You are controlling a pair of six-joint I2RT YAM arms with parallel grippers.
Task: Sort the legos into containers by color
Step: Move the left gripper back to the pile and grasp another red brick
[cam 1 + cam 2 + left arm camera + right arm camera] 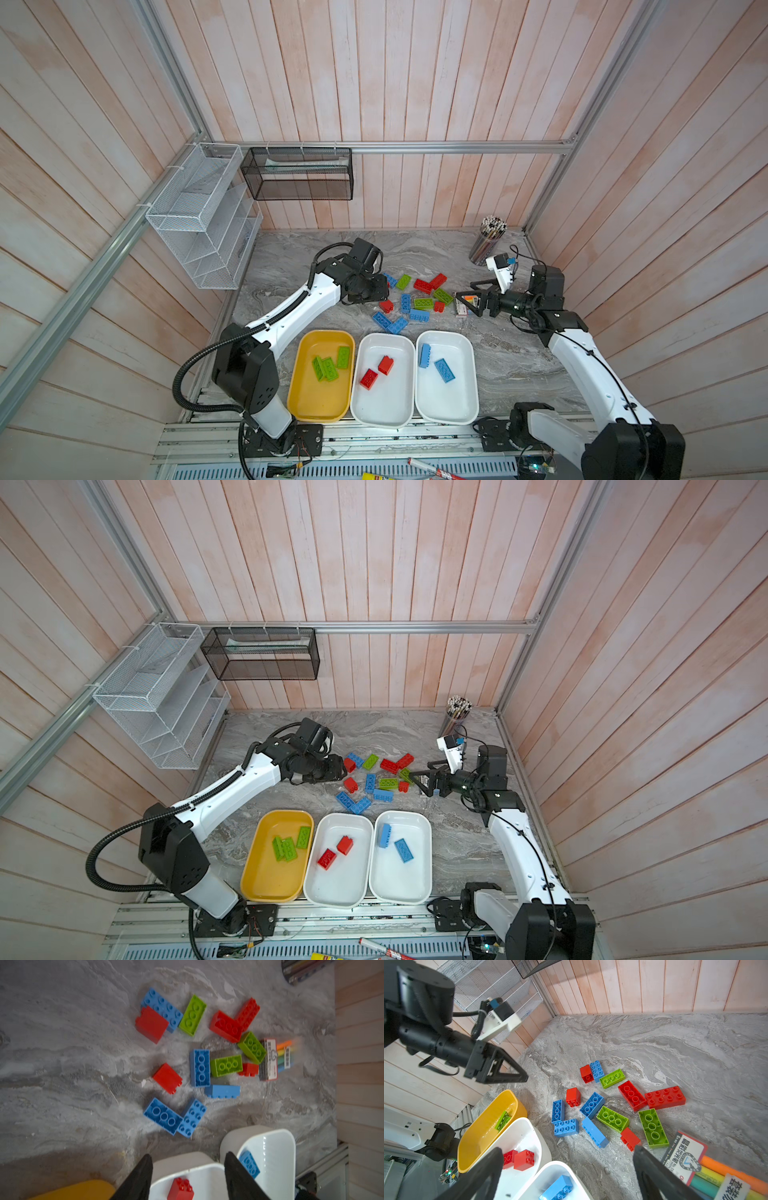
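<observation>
Several loose legos [411,299] in red, green and blue lie in a pile mid-table. The yellow container [320,403] holds green bricks [330,365]. In the middle white container [382,409] are two red bricks [376,372], and the right white container [446,401] has two blue bricks [436,365]. My left gripper [384,295] hangs above the table at the pile's left edge, open and empty [188,1155]. On the pile's right side my right gripper [467,296] stands wide open with nothing between its fingers [566,1149].
A flat rainbow-striped pack [683,1153] lies at the pile's right edge, under my right gripper. A mesh pencil cup [486,241] stands at the back right. A white wire basket [199,216] and a black one [299,174] hang on the walls.
</observation>
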